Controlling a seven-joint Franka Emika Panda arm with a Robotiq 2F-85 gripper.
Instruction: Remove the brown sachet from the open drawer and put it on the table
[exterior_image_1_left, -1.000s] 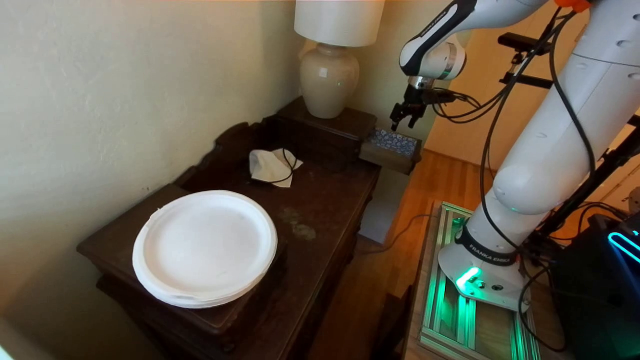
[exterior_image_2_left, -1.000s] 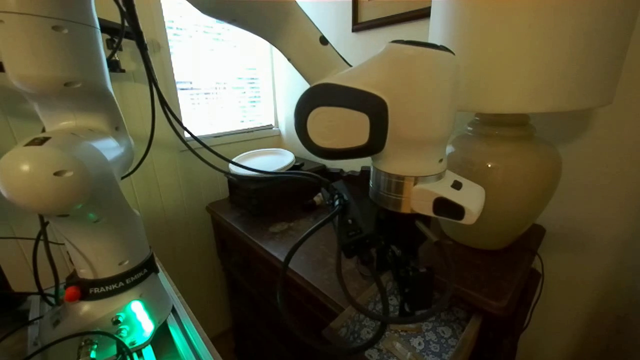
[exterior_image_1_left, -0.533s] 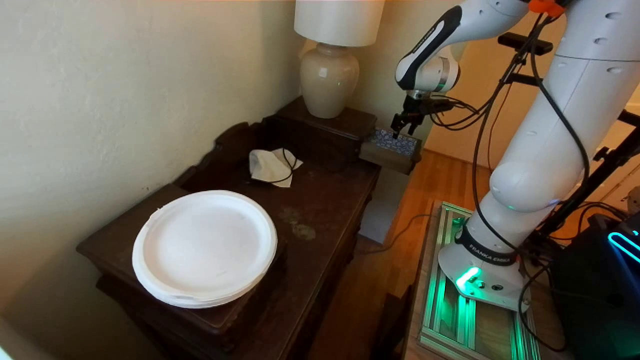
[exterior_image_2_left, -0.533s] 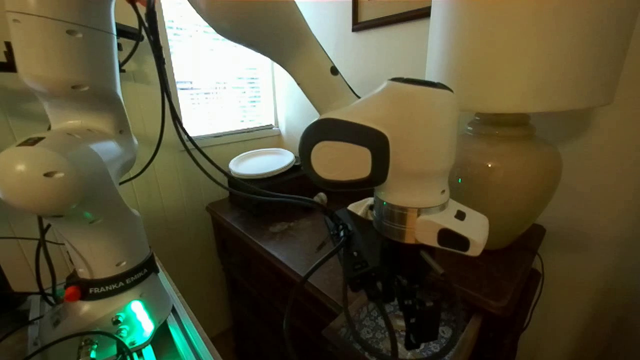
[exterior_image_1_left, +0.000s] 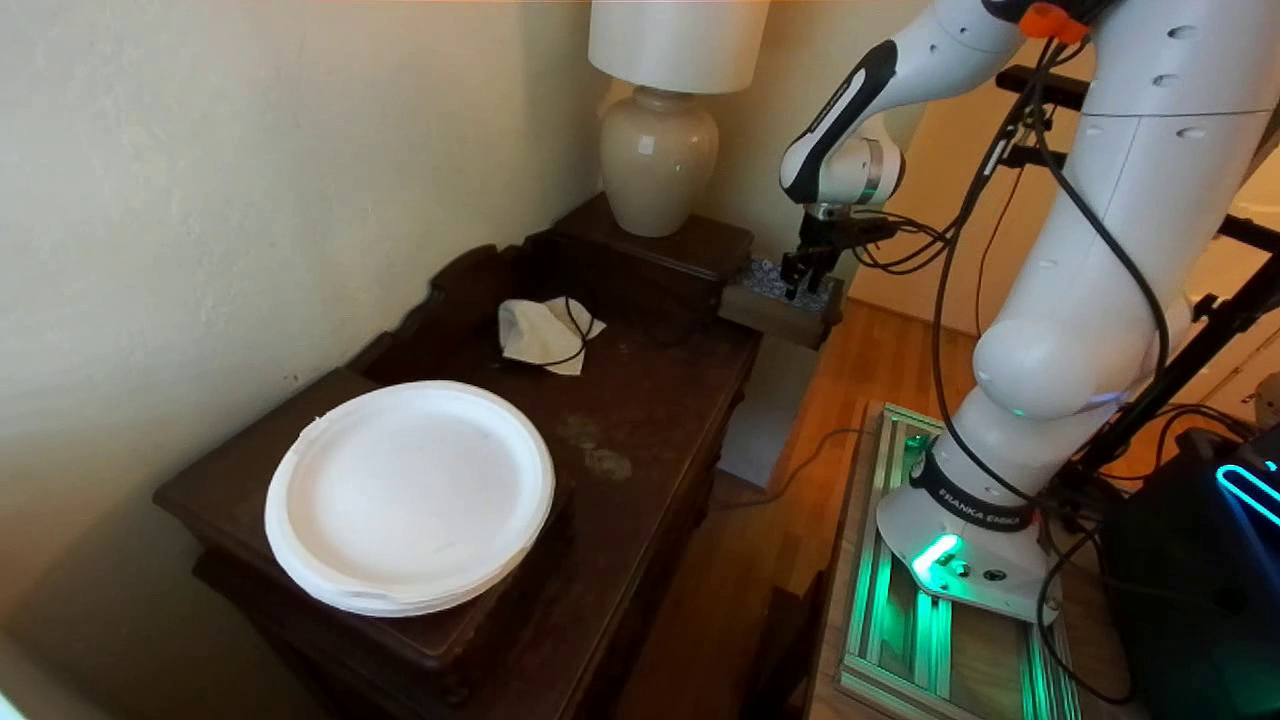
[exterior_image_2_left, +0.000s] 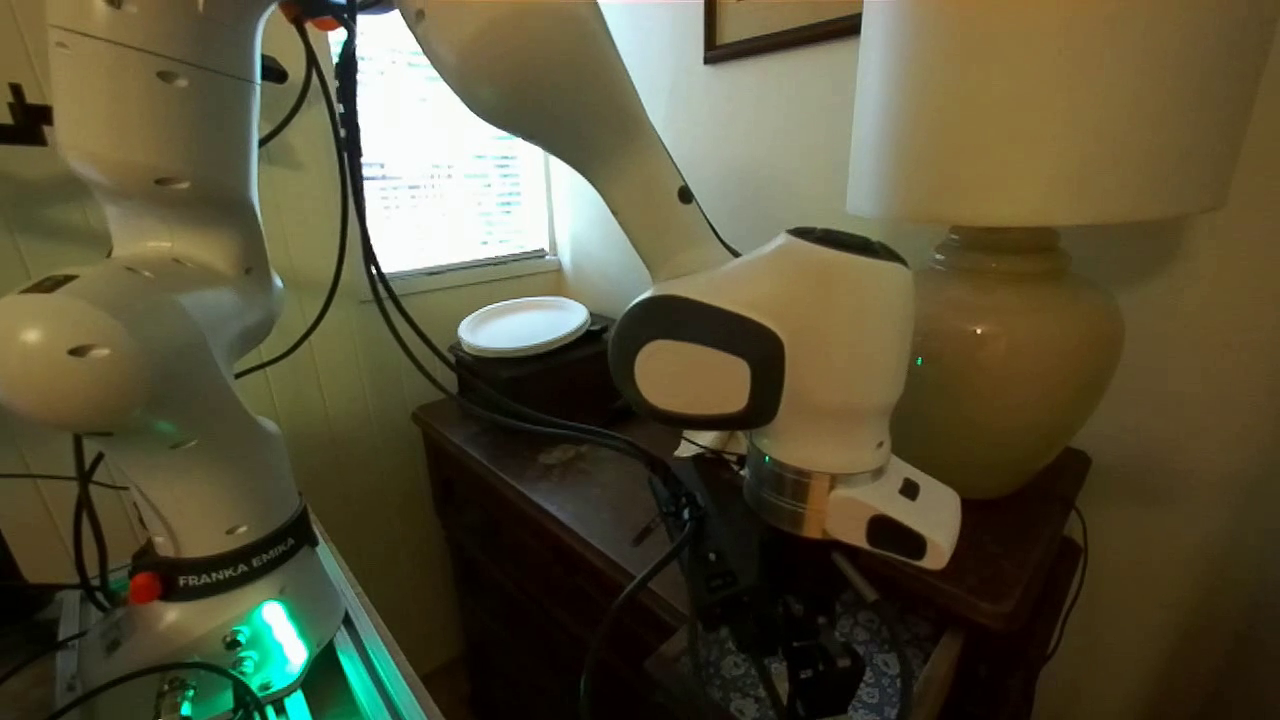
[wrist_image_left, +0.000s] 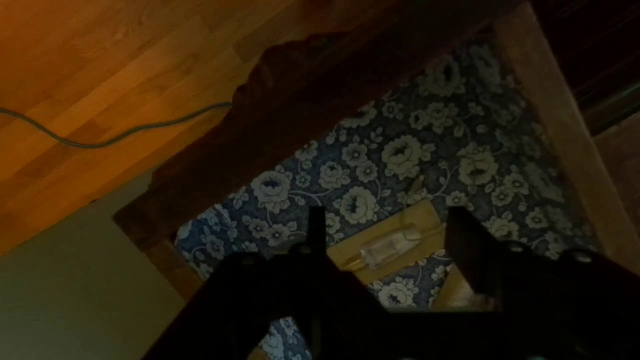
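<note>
The dark wooden drawer stands open at the table's lamp end, lined with blue floral paper; its side wall shows in the wrist view and in an exterior view. A flat yellow-brown sachet with a clear piece on it lies on the lining. A second brownish piece is partly hidden behind a finger. My gripper is open above the sachet, one finger on each side of it, and holds nothing. The gripper also shows low at the drawer in both exterior views. The dark table stands beside it.
A large lamp stands on the raised box beside the drawer. A white cloth with a black cable lies on the table. White plates sit at the far end. Black cables hang from the arm near the drawer.
The arm and gripper have moved down, from above the drawer to low at its opening. The drawer, cloth and plates have not moved.
</note>
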